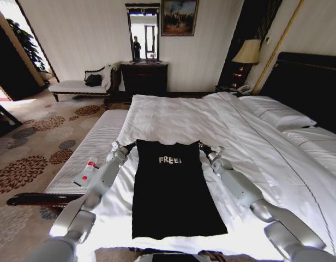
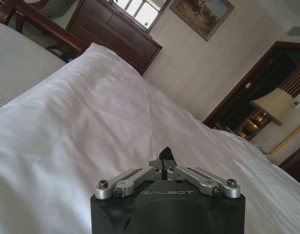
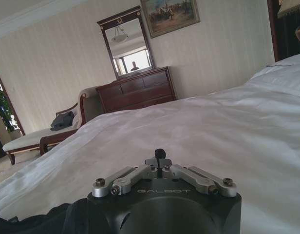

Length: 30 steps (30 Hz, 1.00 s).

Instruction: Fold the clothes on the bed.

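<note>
The left gripper [image 1: 128, 145] sits at the far left corner of the black T-shirt [image 1: 171, 196], fingers drawn together and pinching the cloth there. The right gripper [image 1: 203, 146] sits at the far right corner in the same way, fingers together on the fabric. In both wrist views the fingertips [image 2: 165, 155] meet at a single point, low over the white duvet [image 2: 91, 122]. The T-shirt lies flat on the bed [image 1: 239, 125], spread in a broad rectangle, white "FREE!" lettering facing up near the grippers, its near edge close to the foot of the bed. A striped bench [image 1: 91, 153] runs alongside the bed on the left.
</note>
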### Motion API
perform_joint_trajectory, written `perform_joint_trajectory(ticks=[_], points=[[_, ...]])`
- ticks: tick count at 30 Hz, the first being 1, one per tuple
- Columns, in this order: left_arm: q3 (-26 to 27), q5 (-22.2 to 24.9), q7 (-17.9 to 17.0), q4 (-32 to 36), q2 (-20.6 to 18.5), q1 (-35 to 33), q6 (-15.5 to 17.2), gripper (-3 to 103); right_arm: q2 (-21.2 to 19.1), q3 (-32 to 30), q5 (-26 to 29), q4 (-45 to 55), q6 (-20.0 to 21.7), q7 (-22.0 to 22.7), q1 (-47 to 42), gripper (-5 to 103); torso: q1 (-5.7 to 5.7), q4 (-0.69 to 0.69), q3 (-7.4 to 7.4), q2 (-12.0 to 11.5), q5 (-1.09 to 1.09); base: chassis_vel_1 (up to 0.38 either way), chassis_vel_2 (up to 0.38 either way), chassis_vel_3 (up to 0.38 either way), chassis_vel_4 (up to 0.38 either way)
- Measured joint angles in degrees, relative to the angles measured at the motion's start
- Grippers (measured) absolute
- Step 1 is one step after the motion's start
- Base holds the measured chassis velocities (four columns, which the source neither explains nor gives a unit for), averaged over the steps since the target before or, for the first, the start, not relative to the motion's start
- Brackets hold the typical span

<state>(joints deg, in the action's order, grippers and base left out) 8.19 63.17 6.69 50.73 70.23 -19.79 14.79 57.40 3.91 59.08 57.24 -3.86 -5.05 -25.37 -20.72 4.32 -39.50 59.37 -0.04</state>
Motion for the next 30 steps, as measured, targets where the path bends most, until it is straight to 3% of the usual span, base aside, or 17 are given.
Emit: perform_joint_trajectory(ticks=[6,17,26,30], points=[[-1.2,3.4,-0.6,4.7,-3.8,1.9,-0.1,0,-1.9,0.9,2.0,3.7,0.5,1.1,1.5,0,0.00,0.00,0.00,0.0,0.00,0.000,0.000,0.000,0.000],[-0.8,6.9,-1.1,12.5,-7.0,-0.5,-0.6,0,-3.9,1.1,5.3,10.6,0.9,2.5,0.5,0,0.00,0.01,0.01,0.0,-0.01,0.000,0.000,0.000,0.000],[-0.8,9.9,-3.1,15.8,-8.8,0.3,-0.6,0,-4.9,3.7,8.5,11.0,2.4,4.5,5.1,0,-0.01,0.00,0.00,0.0,0.02,0.000,0.000,0.000,0.000],[-0.2,12.1,-4.1,25.0,-12.5,-4.9,0.1,0,-8.1,3.2,11.4,19.5,4.4,7.2,0.4,0,-0.01,0.01,0.00,0.0,0.04,0.000,0.000,0.000,0.000]])
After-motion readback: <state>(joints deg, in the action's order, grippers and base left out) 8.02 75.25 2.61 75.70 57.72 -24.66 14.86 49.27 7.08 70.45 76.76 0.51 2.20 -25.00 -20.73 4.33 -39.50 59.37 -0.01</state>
